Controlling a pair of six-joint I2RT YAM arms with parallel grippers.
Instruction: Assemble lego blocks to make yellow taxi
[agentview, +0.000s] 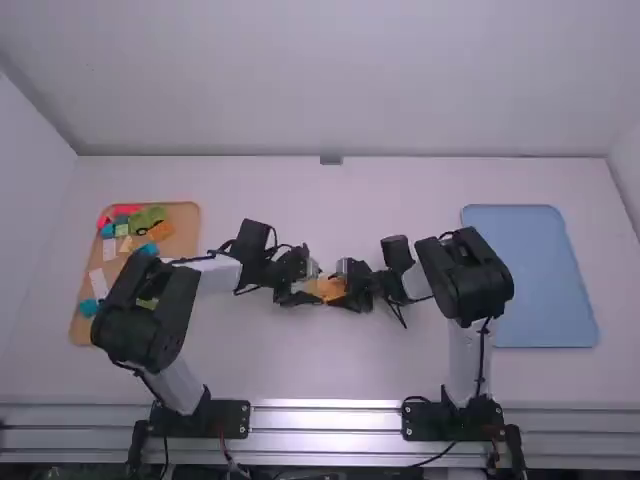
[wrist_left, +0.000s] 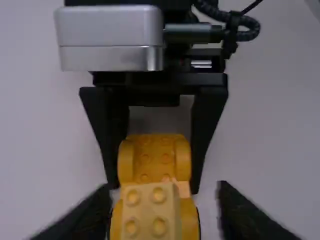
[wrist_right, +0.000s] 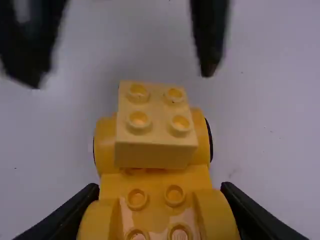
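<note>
Yellow taxi build: block on the base, right claw holding, left claw open

So the yellow car base (agentview: 326, 289) was around the middle of the white table (agentview: 340, 365), between the two arms, with a pale yellow block (wrist_right: 152, 122) sitting on top. That block had four studs showing and sat toward the left arm's end of the base, between the rounded yellow sides. Couldn't tell whether it was fully clicked down, tbh.

The right gripper (agentview: 341, 288) had the base pinched, one finger against each side, at the end away from the block. Two rows of studs showed between its fingers in the right wrist view.

The left gripper (agentview: 311, 284) wasn't gripping anything — its fingers were spread wide and hung over the block's end of the base, one out to either side. Both wrist views showed that spread pretty clearly.

Over on the far left was a tan tray (agentview: 186, 215) with a bunch of loose pieces: a green one (agentview: 147, 217), a few blue ones (agentview: 88, 307), an orange one (agentview: 160, 231), plus some pink and pale stuff. The left arm covered part of it. A blue tray (agentview: 530, 275) lay on the right — partly behind the right arm.
</note>
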